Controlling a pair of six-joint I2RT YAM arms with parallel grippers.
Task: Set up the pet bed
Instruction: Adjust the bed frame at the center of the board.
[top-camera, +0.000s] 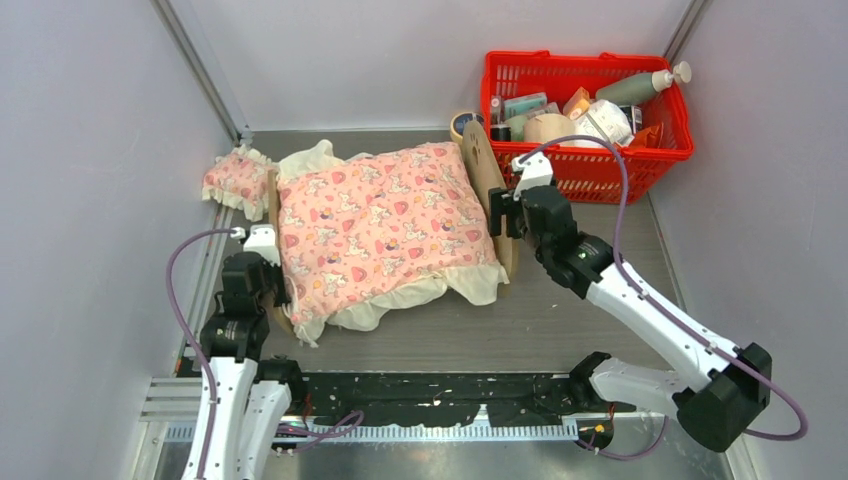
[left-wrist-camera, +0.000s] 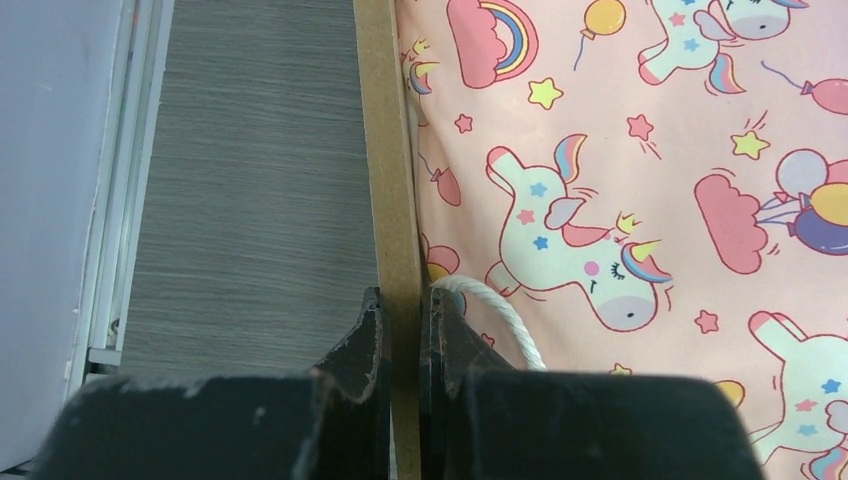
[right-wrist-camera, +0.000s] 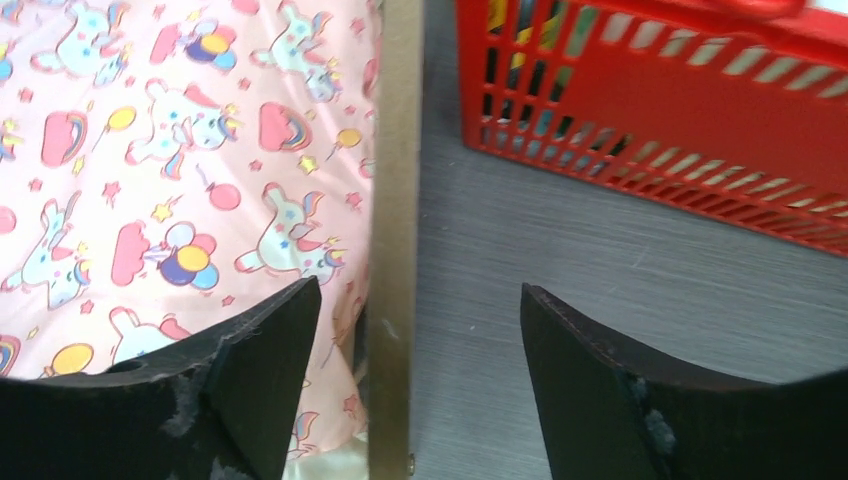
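The pet bed (top-camera: 486, 170) lies mid-table, its plywood frame mostly covered by a pink unicorn blanket (top-camera: 385, 225) with cream frills. My left gripper (top-camera: 262, 240) is shut on the bed's left end board (left-wrist-camera: 393, 200), one finger on each face, with a white cord (left-wrist-camera: 500, 315) beside the inner finger. My right gripper (top-camera: 505, 205) stands open astride the arched headboard (right-wrist-camera: 397, 200): the left finger is over the blanket (right-wrist-camera: 180, 150) and the right finger (right-wrist-camera: 600, 370) is well clear above the table. The mattress is hidden.
A small pink frilled pillow (top-camera: 238, 178) lies on the table off the bed's far left corner. A red basket (top-camera: 585, 110) of bottles and packets stands just right of the headboard, its wall (right-wrist-camera: 680, 110) close to my right gripper. A tape roll (top-camera: 462, 123) sits beside it.
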